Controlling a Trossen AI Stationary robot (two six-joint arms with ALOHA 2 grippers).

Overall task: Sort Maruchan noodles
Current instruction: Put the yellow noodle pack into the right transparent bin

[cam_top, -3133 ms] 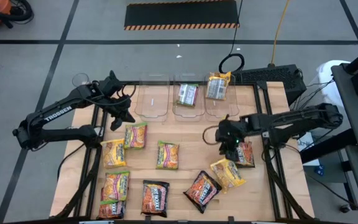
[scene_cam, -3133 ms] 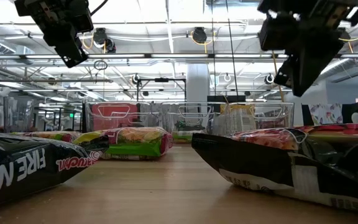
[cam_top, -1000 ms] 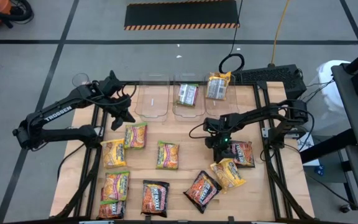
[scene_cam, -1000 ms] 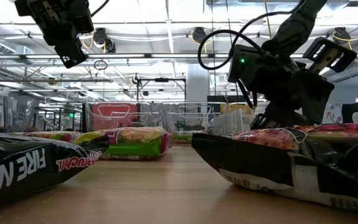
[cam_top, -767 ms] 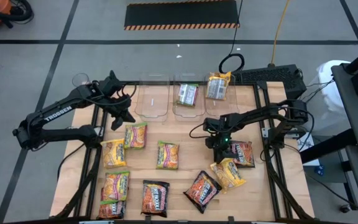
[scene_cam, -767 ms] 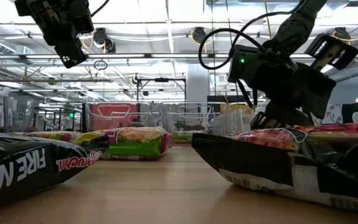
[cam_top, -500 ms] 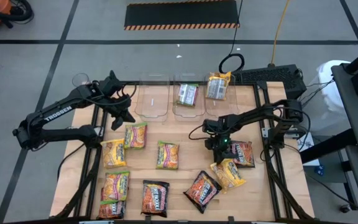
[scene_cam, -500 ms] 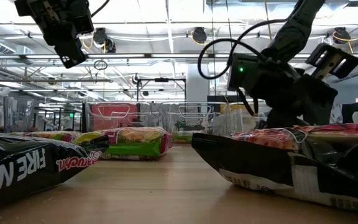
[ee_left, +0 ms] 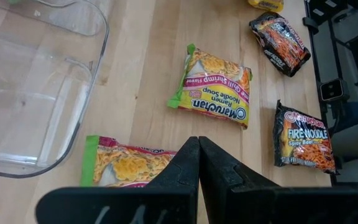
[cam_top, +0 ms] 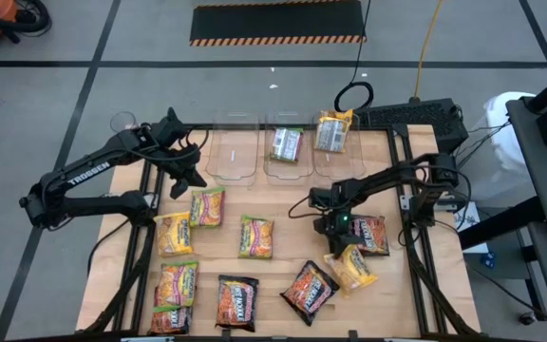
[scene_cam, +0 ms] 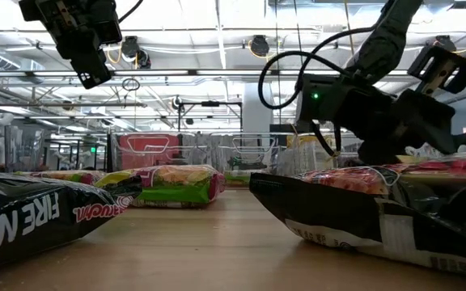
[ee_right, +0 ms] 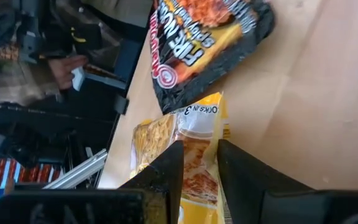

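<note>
since a moment ago the right gripper (cam_top: 335, 249) has dropped onto the yellow packet (cam_top: 351, 267), fingers narrowly parted astride its edge, pinch and lift next.

The right arm reaches in from the table's right edge, elbow bent, its wrist dropped low so the right gripper (cam_top: 335, 243) slants nearer level than down over the tabletop, fingers (ee_right: 164, 171) a little apart. The left arm waits raised near the far left corner, left gripper (ee_left: 197, 152) pressed closed.
</note>
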